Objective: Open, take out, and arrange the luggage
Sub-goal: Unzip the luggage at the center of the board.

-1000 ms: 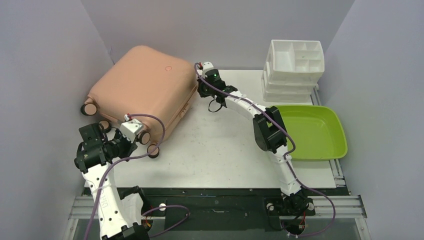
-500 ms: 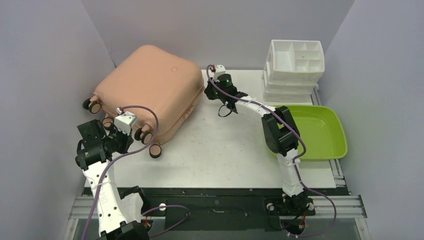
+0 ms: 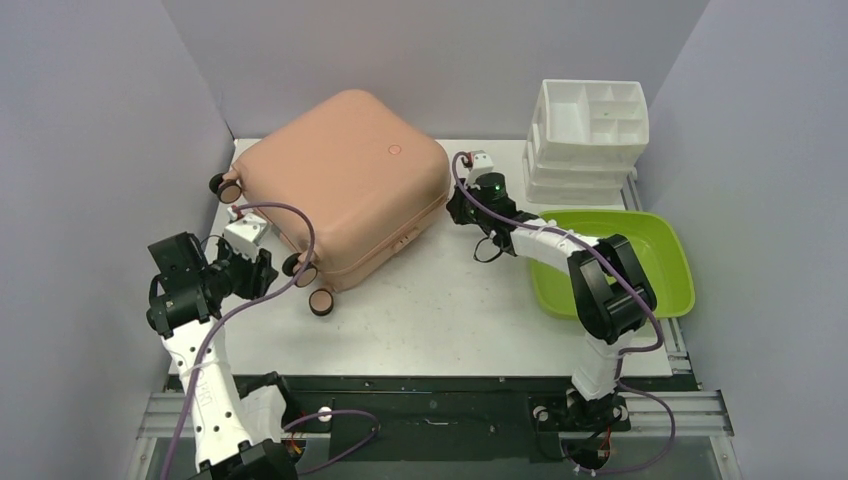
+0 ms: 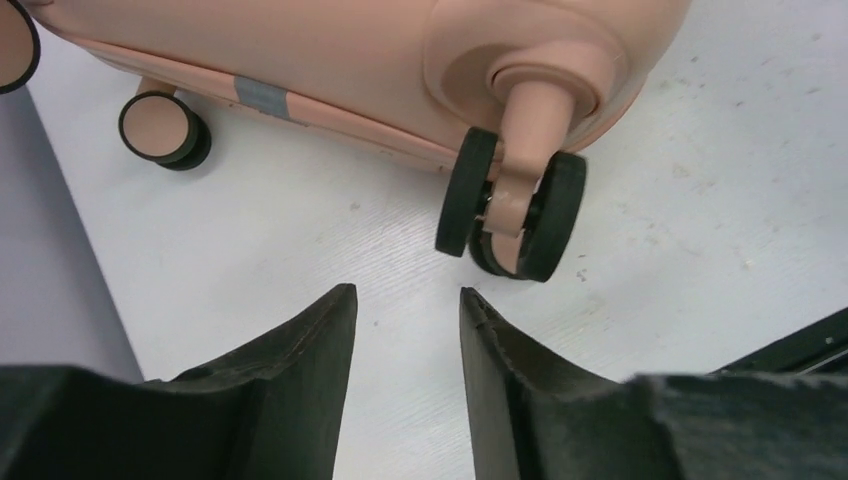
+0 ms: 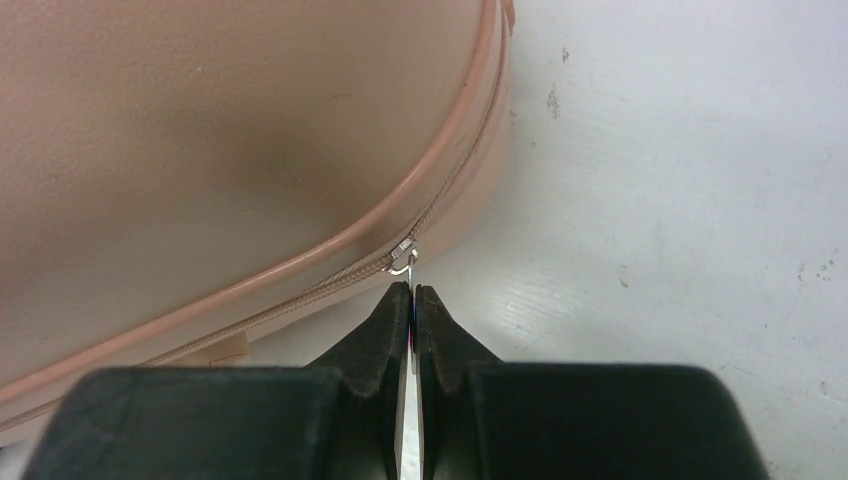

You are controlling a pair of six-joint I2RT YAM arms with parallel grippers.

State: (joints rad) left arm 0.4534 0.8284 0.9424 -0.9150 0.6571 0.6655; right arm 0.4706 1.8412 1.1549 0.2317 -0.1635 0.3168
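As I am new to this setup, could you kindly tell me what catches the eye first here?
The salmon-pink luggage, closed, fills the far left of the table. The right gripper is pinched shut on its zipper pull at the case's right edge, while the left gripper stands open near a caster wheel.

One suitcase (image 3: 340, 190), one tray (image 3: 662, 262), perhaps three organizers (image 3: 590, 120)

No words or numbers can be read anywhere. The suitcase (image 3: 340, 185) bears a small reddish ring (image 3: 394, 149) on its lid, perhaps a logo, too small to make out.
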